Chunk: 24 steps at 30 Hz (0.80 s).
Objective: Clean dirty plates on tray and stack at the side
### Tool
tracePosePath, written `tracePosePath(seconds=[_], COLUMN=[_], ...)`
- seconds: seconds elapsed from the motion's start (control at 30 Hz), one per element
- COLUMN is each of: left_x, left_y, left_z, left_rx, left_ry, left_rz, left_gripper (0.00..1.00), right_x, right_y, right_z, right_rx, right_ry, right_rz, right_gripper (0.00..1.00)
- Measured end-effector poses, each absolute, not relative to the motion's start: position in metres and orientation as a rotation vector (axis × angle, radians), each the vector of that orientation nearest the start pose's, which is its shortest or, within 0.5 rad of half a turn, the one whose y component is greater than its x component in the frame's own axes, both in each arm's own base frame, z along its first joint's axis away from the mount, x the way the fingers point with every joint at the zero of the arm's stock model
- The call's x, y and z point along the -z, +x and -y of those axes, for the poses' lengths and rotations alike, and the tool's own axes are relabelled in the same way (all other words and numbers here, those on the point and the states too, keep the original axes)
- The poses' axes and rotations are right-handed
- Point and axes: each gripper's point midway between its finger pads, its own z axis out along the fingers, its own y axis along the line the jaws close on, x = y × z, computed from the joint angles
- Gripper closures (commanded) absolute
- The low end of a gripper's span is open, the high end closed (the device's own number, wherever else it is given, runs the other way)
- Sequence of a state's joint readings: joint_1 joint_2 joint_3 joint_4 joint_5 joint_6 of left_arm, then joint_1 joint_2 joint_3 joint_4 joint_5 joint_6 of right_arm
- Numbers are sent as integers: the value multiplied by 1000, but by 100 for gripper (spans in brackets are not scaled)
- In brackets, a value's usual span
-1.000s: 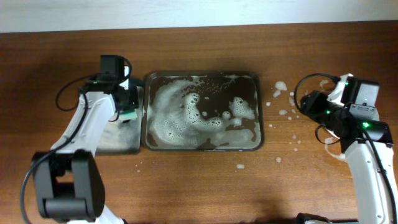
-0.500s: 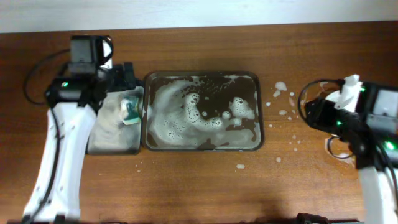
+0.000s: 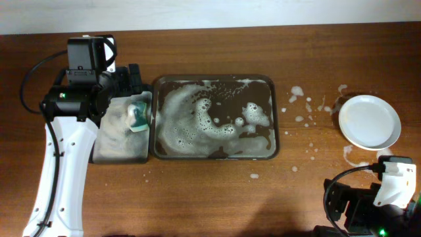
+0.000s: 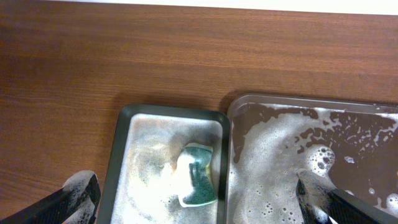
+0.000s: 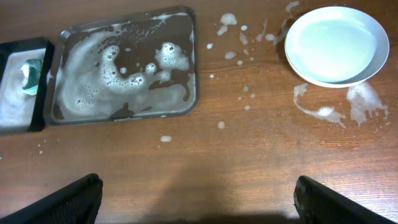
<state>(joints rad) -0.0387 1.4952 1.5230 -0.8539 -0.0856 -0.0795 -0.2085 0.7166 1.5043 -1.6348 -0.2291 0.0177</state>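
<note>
1. left gripper [image 4: 200, 198]: jaws wide apart, above sponge [image 3: 137, 116] in small tray [image 3: 115, 145].
2. tray [image 3: 223, 99]: mid-table, foamy inside.
3. plates [image 3: 368, 122]: on table, well right of tray.
4. right gripper [image 5: 200, 202]: jaws apart.

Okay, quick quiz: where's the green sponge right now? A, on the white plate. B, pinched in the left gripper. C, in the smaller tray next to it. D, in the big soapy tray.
C: the green sponge lies inside the smaller tray, beside the soapy tray, with nothing gripping it.
</note>
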Motion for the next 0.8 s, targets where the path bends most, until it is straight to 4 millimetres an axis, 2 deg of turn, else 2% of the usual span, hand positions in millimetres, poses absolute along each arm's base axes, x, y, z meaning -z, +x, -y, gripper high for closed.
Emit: tracePosePath(seconds=[0.07,0.1,0.13,0.2,0.23,0.3,0.33,0.37,0.43,0.53,0.7,0.77,0.8], left_x=[-263,-263,-263,-263,-263,-263,-262,-263,-263,-262,-263,-263,-262], left_y=[410,410,409,410,410,410,410,410,410,410,410,410,410], left_z=[1,1,1,1,1,2,2,2,2,2,2,2,2], left_rx=[-47,-48,-46,-46,-47,-44,-43,-43,-44,-43,-43,-43,-43], left_ry=[-89,-89,-88,-88,-89,-87,-87,-87,-87,-87,-87,-87,-87], left_rz=[-2392,-2392,-2394,-2392,-2392,-2392,-2396,-2394,-2394,-2394,-2394,-2394,-2394], left_gripper=[1,1,1,1,1,1,1,1,1,1,1,1,1], right_x=[-335,-334,-340,-316,-314,-271,-270,-251,-220,-195,-176,-176,-164], right_y=[137,144,162,173,189,208,215,226,234,237,245,246,245], right_z=[-10,-7,-4,-2,-4,-14,-16,-21,-27,-29,-21,-22,-23], right_rx=[-157,-143,-117,-96,-91,-122,-123,-134,-142,-139,-100,-104,-109], right_ry=[145,137,109,83,34,-41,-61,-92,-115,-115,-78,-82,-85], right_rz=[-2285,-2249,-2128,-2022,-1898,-1804,-1738,-1657,-1604,-1599,-1584,-1574,-1623], right_gripper=[2,2,2,2,2,2,2,2,2,2,2,2,2])
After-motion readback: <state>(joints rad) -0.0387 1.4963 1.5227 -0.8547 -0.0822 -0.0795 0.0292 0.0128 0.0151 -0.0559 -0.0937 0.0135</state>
